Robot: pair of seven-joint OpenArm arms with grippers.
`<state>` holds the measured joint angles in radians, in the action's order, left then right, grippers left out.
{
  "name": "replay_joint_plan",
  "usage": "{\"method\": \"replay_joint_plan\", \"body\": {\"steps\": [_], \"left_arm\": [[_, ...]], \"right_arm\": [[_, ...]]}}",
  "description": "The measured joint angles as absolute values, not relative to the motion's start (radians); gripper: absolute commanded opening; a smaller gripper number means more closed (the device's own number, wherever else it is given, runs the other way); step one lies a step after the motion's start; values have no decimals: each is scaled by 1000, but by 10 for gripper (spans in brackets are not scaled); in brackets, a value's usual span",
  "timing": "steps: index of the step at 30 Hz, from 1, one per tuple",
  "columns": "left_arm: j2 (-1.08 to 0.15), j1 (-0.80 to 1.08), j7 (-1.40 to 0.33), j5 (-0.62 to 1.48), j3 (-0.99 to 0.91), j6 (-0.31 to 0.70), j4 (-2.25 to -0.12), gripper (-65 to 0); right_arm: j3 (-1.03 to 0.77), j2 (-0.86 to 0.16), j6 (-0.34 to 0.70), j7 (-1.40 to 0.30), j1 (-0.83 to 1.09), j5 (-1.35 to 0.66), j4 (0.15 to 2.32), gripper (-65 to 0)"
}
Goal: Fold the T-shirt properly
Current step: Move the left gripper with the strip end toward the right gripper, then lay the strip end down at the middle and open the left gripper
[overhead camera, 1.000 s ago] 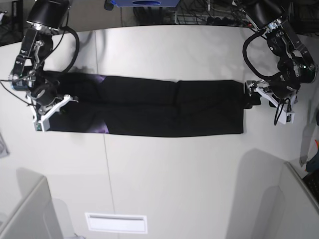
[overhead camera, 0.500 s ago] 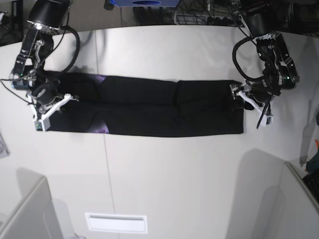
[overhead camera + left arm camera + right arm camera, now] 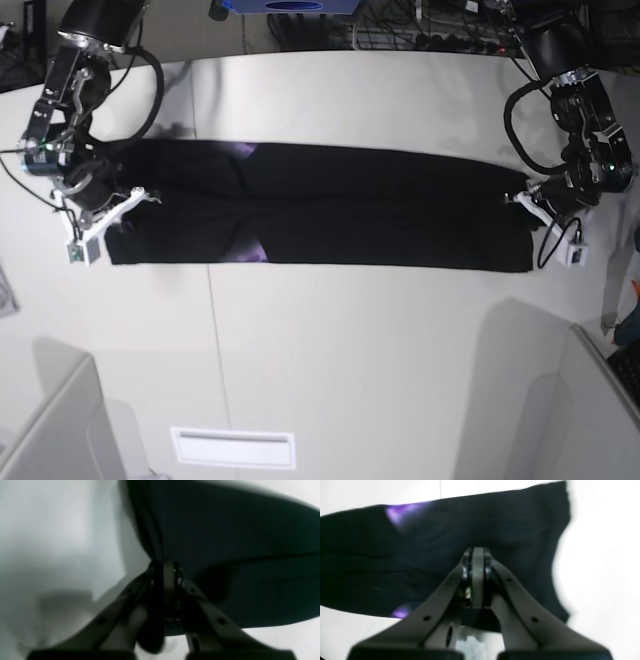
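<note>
- Shifted to the right since a second ago, the shirt now reaches further toward the right edge of the base view; its right end has followed the left gripper outward, and the purple patches near the left have shifted rightward a little.
- Near the bottom of the base view, the table shows bare below the shirt, with a white label-like strip at the lower left.
- Across the middle of that view the shirt lies as a long, narrow black band, sides already folded in, taut and nearly free of wrinkles.
- At the band's right end, the left gripper is clamped on the cloth: the left wrist view shows the jaws pressed together with the fabric gathered into a pinch at their tip and fanning out above.
- At the band's left end, the right gripper sits over the shirt edge; in the right wrist view its jaws meet with no gap against the cloth, so it looks closed on the shirt, though the pinch itself is hidden.
- Farther up the frame, both arms rise toward the table's far edge, with cables and dark gear beyond it.
- My judgement: the pull has smoothed and tensioned the band, readying it for a fold end to end; too much tension could slip the cloth from a grip.
</note>
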<state>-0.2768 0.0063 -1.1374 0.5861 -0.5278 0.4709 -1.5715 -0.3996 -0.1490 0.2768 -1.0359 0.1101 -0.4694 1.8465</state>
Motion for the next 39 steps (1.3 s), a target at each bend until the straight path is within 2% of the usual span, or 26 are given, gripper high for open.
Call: {"method": "replay_joint_plan", "body": {"steps": [6, 10, 16, 21, 27, 33, 39], "left_arm": [[-266, 128, -1132, 601, -326, 314, -1806, -650], [-264, 173, -1136, 597, -233, 257, -1866, -650], [-183, 169, -1130, 607, -107, 160, -1893, -650], [-141, 113, -1133, 595, 14, 128, -1889, -650], [-79, 62, -1131, 601, 41, 50, -1833, -650], [-60, 33, -1132, 607, 121, 52, -1737, -650], [-24, 4, -1129, 603, 115, 51, -1708, -650]], "right_arm": [[-402, -129, 277, -1037, 109, -470, 1847, -650], [-402, -131, 277, -1037, 109, -467, 1847, -650], [-403, -131, 277, -1037, 109, -466, 1846, -650], [-403, -129, 277, -1038, 110, -467, 1845, -650], [-403, -128, 277, -1039, 112, -467, 1845, -650], [-404, -128, 277, -1040, 117, -467, 1845, -650], [-404, -129, 277, -1040, 120, -466, 1845, -650]]}}
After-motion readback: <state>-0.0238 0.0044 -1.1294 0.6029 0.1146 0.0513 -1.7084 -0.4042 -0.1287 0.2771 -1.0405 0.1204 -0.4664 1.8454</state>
